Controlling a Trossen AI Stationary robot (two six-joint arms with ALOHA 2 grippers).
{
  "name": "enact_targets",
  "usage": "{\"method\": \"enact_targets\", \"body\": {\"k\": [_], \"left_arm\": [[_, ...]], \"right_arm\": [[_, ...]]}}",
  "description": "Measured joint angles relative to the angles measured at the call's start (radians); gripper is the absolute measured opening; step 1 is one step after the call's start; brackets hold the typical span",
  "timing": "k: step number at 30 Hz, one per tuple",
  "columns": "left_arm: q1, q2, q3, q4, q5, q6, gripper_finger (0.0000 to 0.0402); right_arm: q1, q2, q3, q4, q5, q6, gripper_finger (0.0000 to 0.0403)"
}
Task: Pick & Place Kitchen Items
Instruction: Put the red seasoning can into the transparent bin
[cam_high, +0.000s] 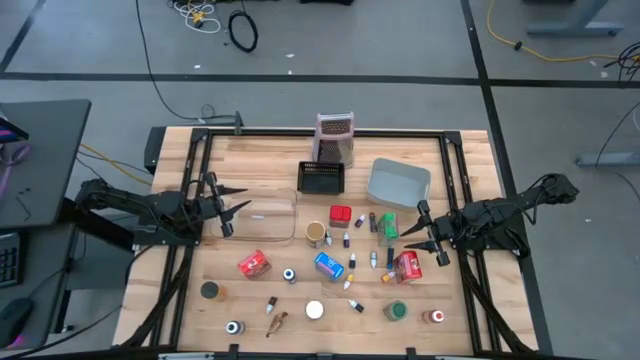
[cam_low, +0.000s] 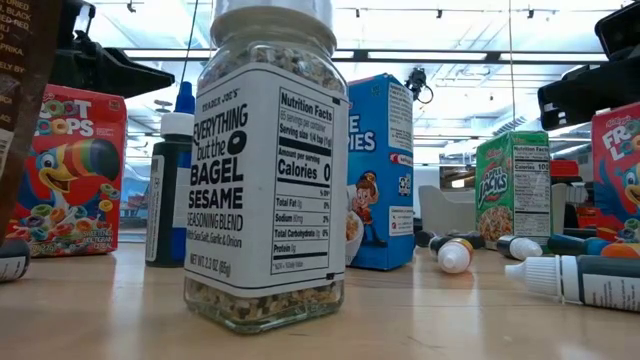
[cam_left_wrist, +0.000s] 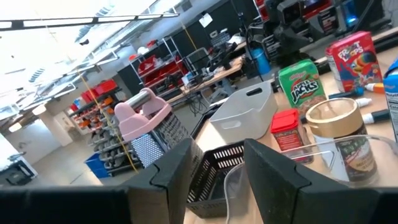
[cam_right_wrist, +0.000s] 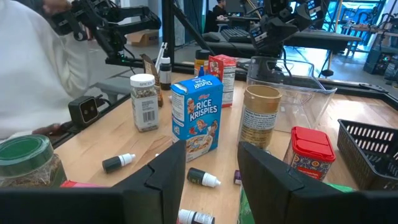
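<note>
Kitchen items lie scattered over the wooden table's near half: a red packet (cam_high: 253, 264), a blue packet (cam_high: 328, 265), another red packet (cam_high: 407, 266), a green packet (cam_high: 387, 226), a red tin (cam_high: 340, 214), a brown jar (cam_high: 316, 233), lidded jars (cam_high: 315, 310) (cam_high: 396, 311) and small bottles (cam_high: 351, 262). A seasoning jar (cam_low: 265, 170) stands upright close to the low camera. My left gripper (cam_high: 237, 205) hovers open at the left edge of the clear tub (cam_high: 268, 218). My right gripper (cam_high: 410, 236) hovers open just right of the green packet, above the red packet. Neither gripper has anything between its fingers (cam_left_wrist: 174, 171) (cam_right_wrist: 161, 177).
A silvery box grater (cam_high: 335, 138) stands at the far edge, with a black mesh basket (cam_high: 321, 177) in front of it and a grey tray (cam_high: 398, 183) to its right. A black frame (cam_high: 455, 170) borders the table. A person in white (cam_right_wrist: 31, 68) is beyond the near edge.
</note>
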Motion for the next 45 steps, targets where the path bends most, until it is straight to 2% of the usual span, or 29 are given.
{"method": "enact_targets", "body": {"k": [28,34,40,45], "left_arm": [[0.0,0.0,0.0,0.0,0.001,0.008,0.0155],[0.0,0.0,0.0,0.001,0.042,-0.084,0.0155],[0.0,0.0,0.0,0.004,0.047,-0.034,0.0155],[0.0,0.0,0.0,0.004,0.046,-0.097,0.0155]], "right_arm": [[0.0,0.0,0.0,0.0,0.0,0.0,0.0155],[0.0,0.0,0.0,0.0,0.0,0.0,0.0155],[0.0,0.0,0.0,0.0,0.0,0.0,0.0155],[0.0,0.0,0.0,0.0,0.0,0.0,0.0155]]}}
